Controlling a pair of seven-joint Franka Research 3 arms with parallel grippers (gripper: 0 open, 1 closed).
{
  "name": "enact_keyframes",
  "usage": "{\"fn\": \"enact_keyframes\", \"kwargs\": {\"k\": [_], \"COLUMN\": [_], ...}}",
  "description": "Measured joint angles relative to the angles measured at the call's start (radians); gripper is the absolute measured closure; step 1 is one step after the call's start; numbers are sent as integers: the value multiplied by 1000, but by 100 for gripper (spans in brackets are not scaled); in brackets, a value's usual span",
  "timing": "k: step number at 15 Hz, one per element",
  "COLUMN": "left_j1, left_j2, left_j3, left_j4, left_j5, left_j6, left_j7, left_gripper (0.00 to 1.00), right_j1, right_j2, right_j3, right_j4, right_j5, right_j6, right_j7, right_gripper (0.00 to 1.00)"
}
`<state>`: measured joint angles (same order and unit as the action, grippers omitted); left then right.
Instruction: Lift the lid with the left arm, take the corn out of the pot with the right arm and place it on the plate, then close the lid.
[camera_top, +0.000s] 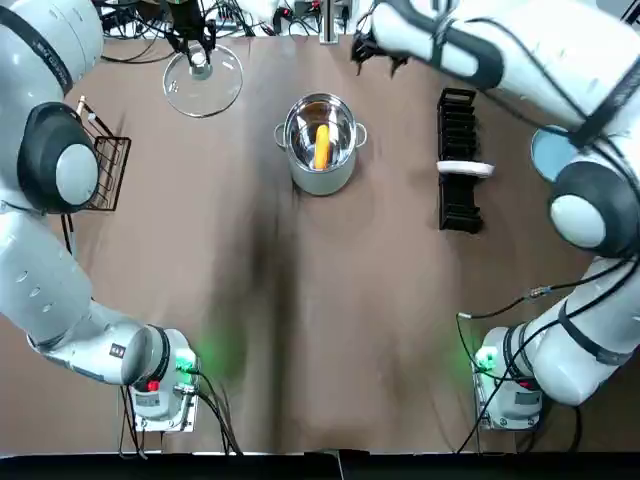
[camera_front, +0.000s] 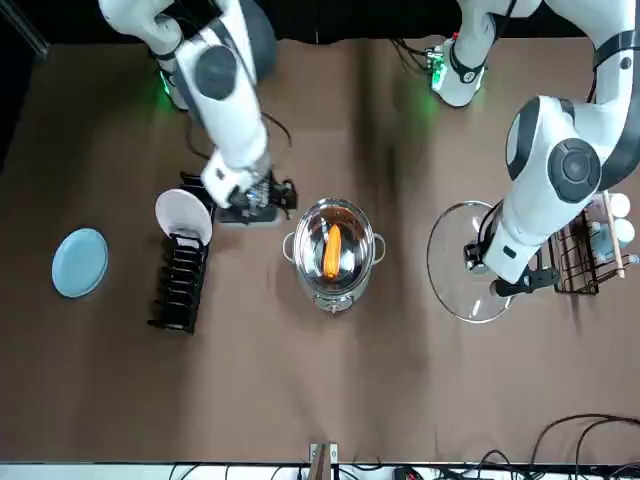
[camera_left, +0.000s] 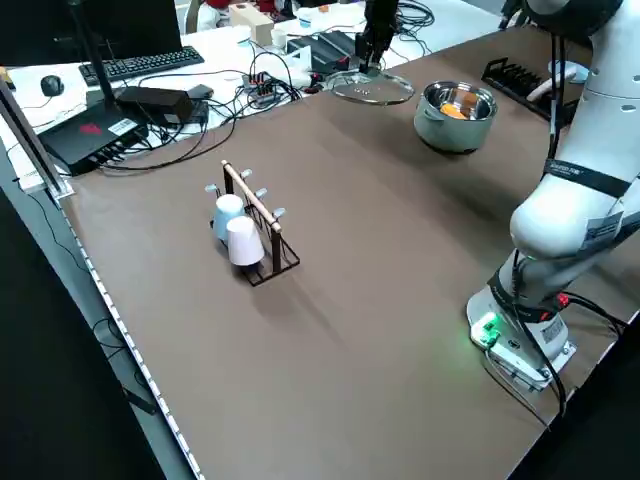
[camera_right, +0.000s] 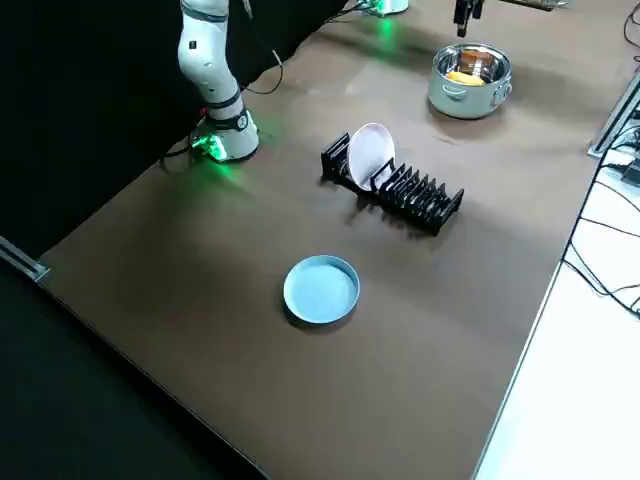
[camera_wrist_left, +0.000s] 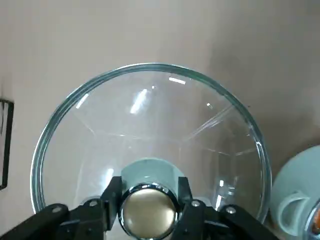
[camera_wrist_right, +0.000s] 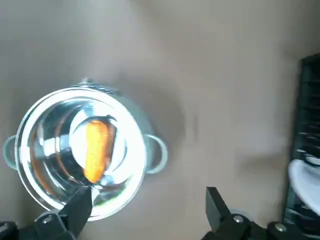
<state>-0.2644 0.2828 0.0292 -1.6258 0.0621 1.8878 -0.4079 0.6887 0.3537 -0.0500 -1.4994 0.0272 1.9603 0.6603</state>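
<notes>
While left jaws clamped the lid (camera_top: 215, 92), right jaws hung wide beside the pot (camera_top: 322, 178) holding the corn (camera_top: 321, 146).

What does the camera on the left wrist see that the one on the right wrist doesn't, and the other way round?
Only the left wrist view: the glass lid, with its metal knob clamped between the fingers of the left gripper.
Only the right wrist view: the open right gripper, a full look at the corn lying in the pot, and the dish rack holding a white plate.
Both: the pot, just its edge in the left wrist view, and the brown table.
</notes>
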Motion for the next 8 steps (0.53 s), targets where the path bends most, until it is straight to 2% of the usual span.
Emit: {"fn": "enact_keyframes", "kwargs": {"k": [5, 8], "left_j1": [44, 69], "left_j2": [-2, -5], "left_j3": [0, 0], "left_j4": [-13, -13], "left_j5": [0, 0], "left_j6": [0, 0], "left_j7": [54, 90], "left_gripper": [50, 50], "right_j1": [62, 87], "right_j2": [210, 315], "right_j3": [-1, -1], "right_j4": [120, 166], "right_j5": [0, 0], "right_j6": [131, 219], "right_j7": [80, 111], "right_gripper": [1, 2]}}
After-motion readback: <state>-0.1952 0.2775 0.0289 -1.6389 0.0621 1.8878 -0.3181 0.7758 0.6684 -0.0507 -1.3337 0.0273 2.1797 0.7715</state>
